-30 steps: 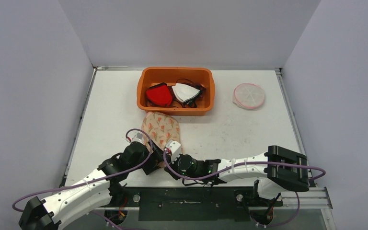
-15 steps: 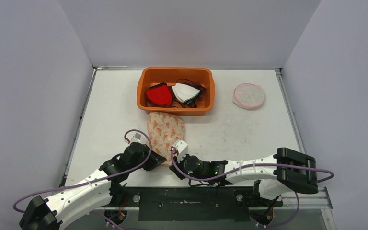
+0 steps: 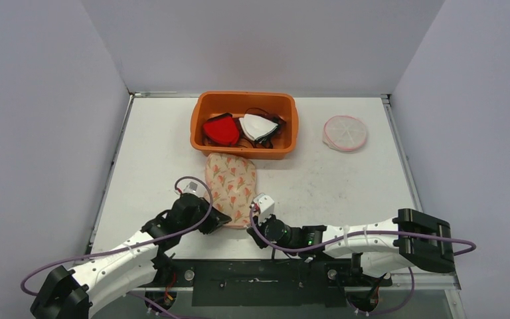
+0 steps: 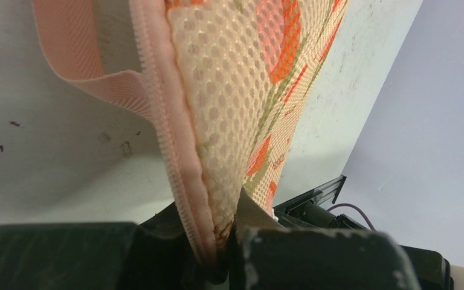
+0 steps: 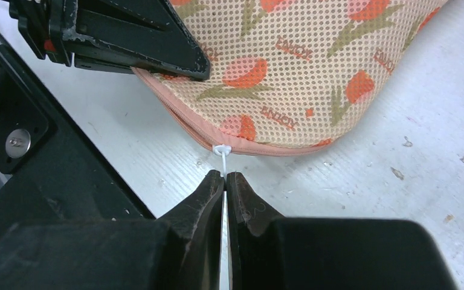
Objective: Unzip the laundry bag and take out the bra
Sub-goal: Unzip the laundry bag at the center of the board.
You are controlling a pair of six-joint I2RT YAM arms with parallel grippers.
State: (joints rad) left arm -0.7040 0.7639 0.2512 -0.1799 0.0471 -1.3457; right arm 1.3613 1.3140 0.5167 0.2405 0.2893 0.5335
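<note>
While the scuffed white table (image 3: 345, 186) carries everything, the landmark on it is the orange rectangular plastic tub (image 3: 195, 126), which holds 1 red padded cup (image 3: 220, 131) and 1 white padded cup (image 3: 257, 126). Just in front of the tub's near wall lies the peach mesh laundry bag (image 3: 231, 186), printed with orange tulips. Its far end sits close against that wall, though I cannot tell whether they touch. No bra shows through the mesh, so the one to remove is presumably still inside. The 2 arms meet at the bag's end farthest from the tub. The left gripper (image 4: 220, 244) stood spread a second ago and has now clamped onto the bag's pink seamed edge, and the bag has swung straighter in front of the tub. The right gripper (image 5: 225, 176) stays pressed together, pinching the small white zipper pull (image 5: 220, 151) on that same far edge. The bag now looks anchored, and its seam looks partly unzipped. Unzipping is already under way, with the right arm drawing the pull along the seam while the left holds firm.
</note>
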